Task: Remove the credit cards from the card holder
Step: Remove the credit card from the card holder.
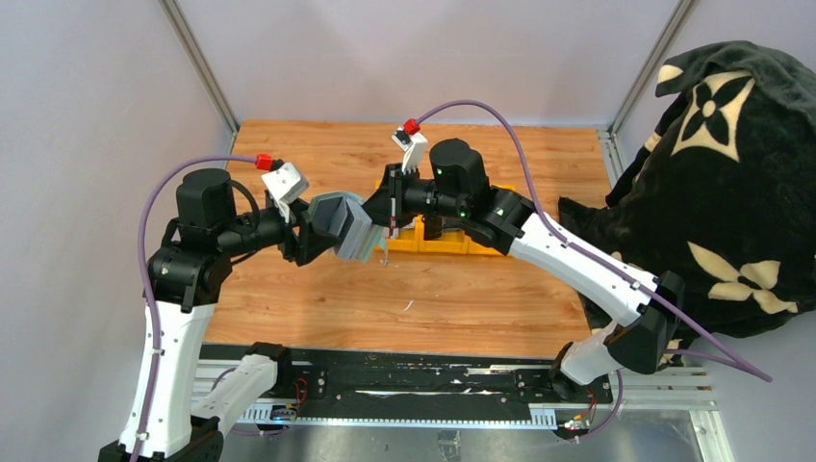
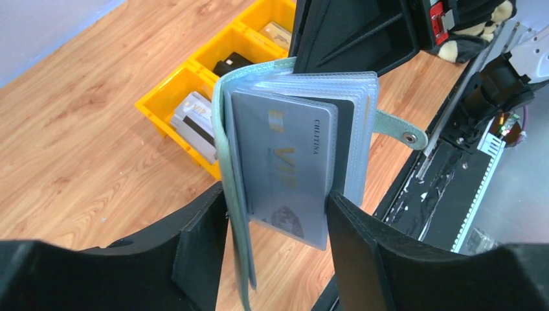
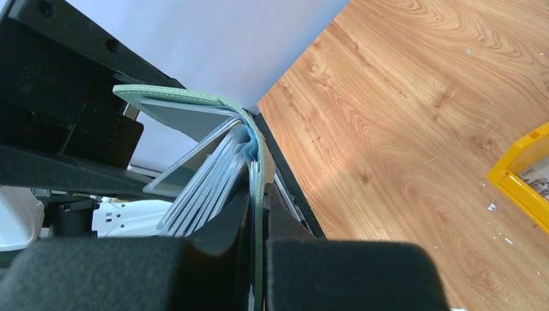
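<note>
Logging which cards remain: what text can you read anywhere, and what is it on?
"VIP": gold letters on the grey card in the front sleeve of the holder.
"CHLITINA": small print along that card's edge.
"VIP": faint, on the silver card in the bin.
Black card and tan card in the bin: print too small to read.

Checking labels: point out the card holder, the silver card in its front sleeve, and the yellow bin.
card holder [image 1: 344, 229], top view, its centre.
silver card [image 2: 285, 168], left wrist view, face.
yellow bin [image 2: 158, 94], left wrist view, rim.
</note>
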Controlling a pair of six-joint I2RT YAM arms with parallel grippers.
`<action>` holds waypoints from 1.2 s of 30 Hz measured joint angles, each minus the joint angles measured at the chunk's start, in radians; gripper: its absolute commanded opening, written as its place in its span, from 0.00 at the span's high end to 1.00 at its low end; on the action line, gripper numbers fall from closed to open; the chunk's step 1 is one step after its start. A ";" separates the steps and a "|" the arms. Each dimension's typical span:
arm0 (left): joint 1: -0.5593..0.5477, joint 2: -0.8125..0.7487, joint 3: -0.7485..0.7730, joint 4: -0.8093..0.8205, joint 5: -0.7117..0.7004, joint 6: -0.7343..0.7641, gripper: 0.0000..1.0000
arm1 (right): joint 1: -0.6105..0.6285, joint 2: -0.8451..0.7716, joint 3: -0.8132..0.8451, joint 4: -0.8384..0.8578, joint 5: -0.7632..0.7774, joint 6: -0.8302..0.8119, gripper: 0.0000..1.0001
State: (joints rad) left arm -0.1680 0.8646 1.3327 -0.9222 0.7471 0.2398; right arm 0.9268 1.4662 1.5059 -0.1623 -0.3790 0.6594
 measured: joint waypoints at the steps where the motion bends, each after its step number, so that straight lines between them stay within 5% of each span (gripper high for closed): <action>1: 0.000 -0.002 0.003 0.000 -0.001 0.000 0.45 | -0.002 -0.008 -0.012 0.008 -0.005 -0.002 1.00; 18: -0.001 -0.005 0.043 0.000 0.006 -0.018 0.68 | -0.039 -0.159 -0.195 0.189 -0.154 -0.007 1.00; 21: -0.001 0.000 0.056 0.000 0.043 -0.038 0.66 | -0.043 -0.166 -0.213 0.227 -0.189 -0.009 1.00; 25: -0.001 0.015 0.070 0.000 0.148 -0.085 0.77 | -0.046 -0.167 -0.222 0.251 -0.226 -0.013 0.99; 31: -0.002 0.069 0.088 0.000 0.311 -0.171 1.00 | -0.093 -0.170 -0.239 0.273 -0.296 -0.031 0.55; 36: -0.002 0.096 0.088 -0.005 0.333 -0.200 1.00 | -0.203 -0.164 -0.256 0.319 -0.408 -0.004 0.30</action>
State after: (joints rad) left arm -0.1699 0.9607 1.4204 -0.9276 1.0801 0.0402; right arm 0.7242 1.3025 1.2495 0.1562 -0.7872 0.6552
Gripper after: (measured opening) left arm 0.076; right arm 0.564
